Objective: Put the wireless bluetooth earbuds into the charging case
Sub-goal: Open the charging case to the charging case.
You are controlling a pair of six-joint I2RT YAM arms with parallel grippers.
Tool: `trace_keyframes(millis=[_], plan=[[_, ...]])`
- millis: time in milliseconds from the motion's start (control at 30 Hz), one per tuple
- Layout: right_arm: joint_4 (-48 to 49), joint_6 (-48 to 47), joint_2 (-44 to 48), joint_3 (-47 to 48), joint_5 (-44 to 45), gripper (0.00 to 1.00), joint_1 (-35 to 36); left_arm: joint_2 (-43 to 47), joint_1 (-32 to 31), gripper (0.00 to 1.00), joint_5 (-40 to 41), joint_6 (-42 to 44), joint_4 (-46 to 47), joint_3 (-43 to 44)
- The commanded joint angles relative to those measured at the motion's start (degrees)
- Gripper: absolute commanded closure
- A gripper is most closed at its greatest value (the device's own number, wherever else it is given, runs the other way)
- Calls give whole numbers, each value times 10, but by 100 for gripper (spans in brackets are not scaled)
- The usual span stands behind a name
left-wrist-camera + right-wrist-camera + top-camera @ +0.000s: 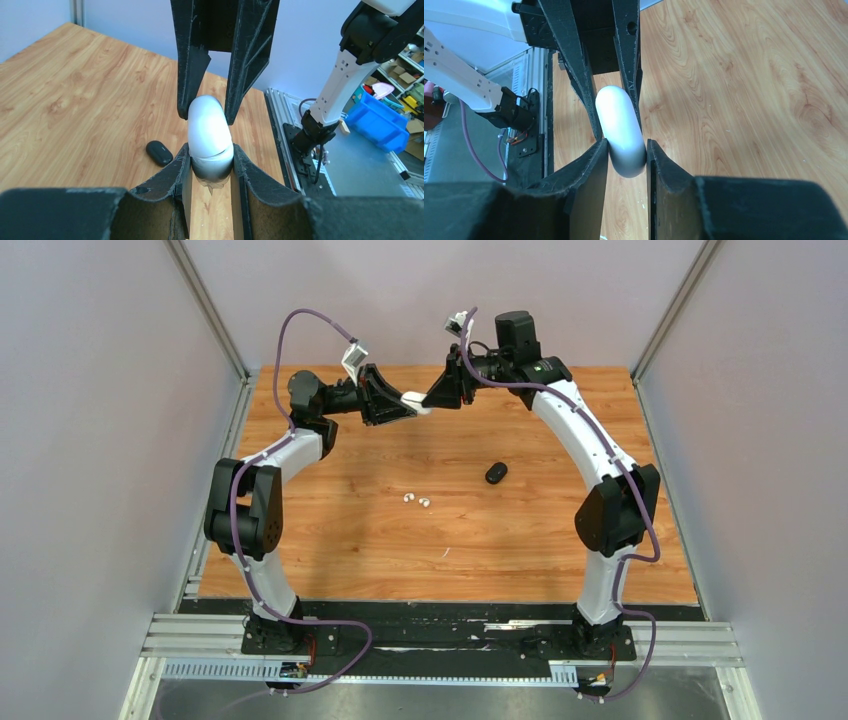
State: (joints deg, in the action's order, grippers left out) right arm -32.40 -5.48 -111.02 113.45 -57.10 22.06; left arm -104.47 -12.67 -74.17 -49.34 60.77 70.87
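Earbuds (408,498), two white ones, lie on the desk (330,540), well apart from my left pincer (210,150) and right pincer (625,145), both clamping one white case (417,403); one black case (496,472) lies apart.

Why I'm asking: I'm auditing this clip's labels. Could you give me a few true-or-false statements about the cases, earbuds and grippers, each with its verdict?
1. The left gripper and the right gripper both clamp the white oval charging case in the air between them. True.
2. The black oval case lies on the wooden table. True.
3. The two small white earbuds sit inside the white case. False: the small white earbuds lie side by side on the table, near its middle.
4. In the top view, the black case lies left of the white earbuds. False: it lies to their right and a little farther back.
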Motion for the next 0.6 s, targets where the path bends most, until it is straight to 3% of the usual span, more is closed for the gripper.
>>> trace_keyframes(millis=[0,433,567], plan=[[65,-44,7,6,125,71,-18,19,-15,100,-76,-11,35,17],[74,-57,5,20,114,70,-22,21,-19,100,-76,-9,29,15],[74,-12,-7,25,80,67,-33,22,-20,100,-76,-6,29,15]])
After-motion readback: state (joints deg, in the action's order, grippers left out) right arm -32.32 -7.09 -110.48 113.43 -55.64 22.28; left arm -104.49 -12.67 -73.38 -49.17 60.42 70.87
